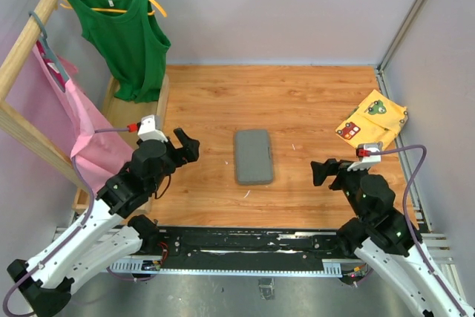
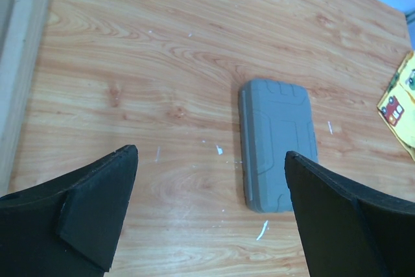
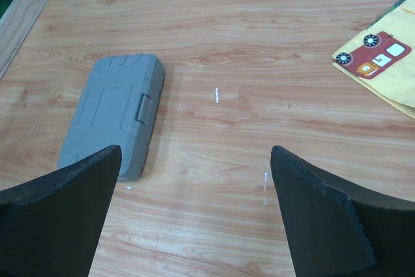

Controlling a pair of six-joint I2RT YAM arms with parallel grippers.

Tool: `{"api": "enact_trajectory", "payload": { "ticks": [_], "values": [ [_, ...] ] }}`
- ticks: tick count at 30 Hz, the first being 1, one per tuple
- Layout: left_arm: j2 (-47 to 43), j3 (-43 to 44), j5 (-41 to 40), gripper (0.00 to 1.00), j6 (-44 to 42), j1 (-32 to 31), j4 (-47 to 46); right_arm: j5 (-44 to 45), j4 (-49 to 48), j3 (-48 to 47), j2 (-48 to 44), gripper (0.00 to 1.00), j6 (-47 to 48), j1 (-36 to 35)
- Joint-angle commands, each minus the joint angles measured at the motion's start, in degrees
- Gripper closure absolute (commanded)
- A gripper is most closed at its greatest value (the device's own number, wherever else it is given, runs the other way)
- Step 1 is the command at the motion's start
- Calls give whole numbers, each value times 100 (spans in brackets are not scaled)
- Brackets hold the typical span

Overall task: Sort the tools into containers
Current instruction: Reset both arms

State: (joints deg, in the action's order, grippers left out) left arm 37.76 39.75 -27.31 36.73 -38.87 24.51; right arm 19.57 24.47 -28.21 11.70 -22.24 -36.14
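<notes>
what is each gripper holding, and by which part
Nothing. The left gripper and right gripper are open and empty; the grey case lies apart.

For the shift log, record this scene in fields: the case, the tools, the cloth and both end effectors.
case: grey, lid closed, lying flat between the arms
tools: none in view
left end effector: open, empty, left of the case, not touching it
right end effector: open, empty, right of the case, not touching it
yellow cloth: far right, apart from the case
</notes>
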Motion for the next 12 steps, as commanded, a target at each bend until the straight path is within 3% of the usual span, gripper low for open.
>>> {"api": "enact_trajectory", "payload": {
  "ticks": [1,12],
  "values": [
    [-199,-167,-588,1,280,-27,330,374,304,192,-392,1,35,-48],
    [-373,-516,-707,1,432,-24,197,391,271,230,-583,1,124,-49]
  ]
}}
